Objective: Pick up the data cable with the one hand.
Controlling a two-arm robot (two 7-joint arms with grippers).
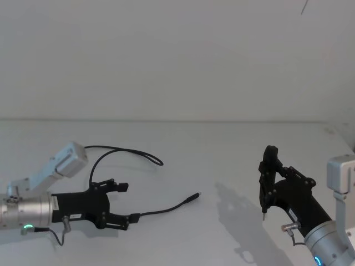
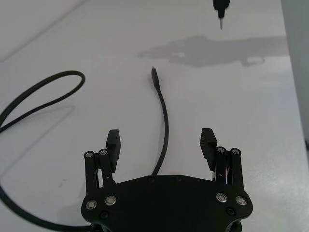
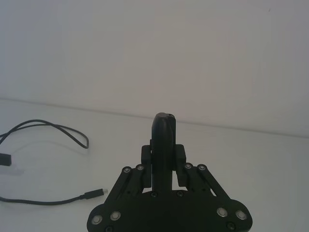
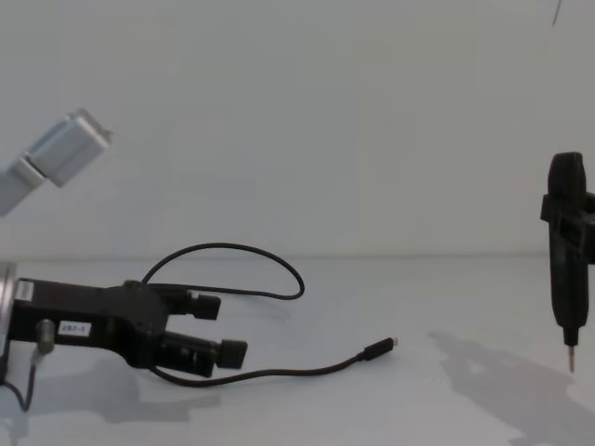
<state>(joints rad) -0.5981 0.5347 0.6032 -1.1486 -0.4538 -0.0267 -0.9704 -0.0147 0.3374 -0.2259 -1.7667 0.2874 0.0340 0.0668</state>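
1. Where my head view makes the data cable (image 1: 166, 209) seem to spring from one fingertip of my left gripper (image 1: 126, 203), my left wrist view settles it. There the data cable (image 2: 165, 116) runs in between the two fingers (image 2: 113, 140) toward the palm, with a gap to each pad.
2. My chest view adds the side-on picture. The left gripper (image 4: 221, 327) lies level and low over the white table (image 4: 372, 409), with a white number label (image 4: 72, 328) on its body. The data cable (image 4: 307, 371) passes below the nearer finger.
3. My right wrist view sees the data cable (image 3: 58, 203) from the far side. It also shows my right gripper (image 3: 164, 154) clamped on a black pointed tool (image 3: 164, 125), a pad on either flank.
4. The data cable is a thin black cord lying on the table's left half. One long loop curls away behind the left gripper toward the wall. The free end sweeps rightward in a soft curve to a small black plug (image 1: 194, 196) with a silvery tip, well apart from the right arm.
5. My left gripper is spread wide and grips nothing. It straddles the cable, and a green ring light (image 1: 26, 226) glows at its wrist.
6. My right gripper (image 1: 270, 177) hangs raised at the right with a blue light (image 1: 317, 260) at its wrist. Its black pointed tool (image 4: 567, 279) stands upright, pin tip down, above the table.
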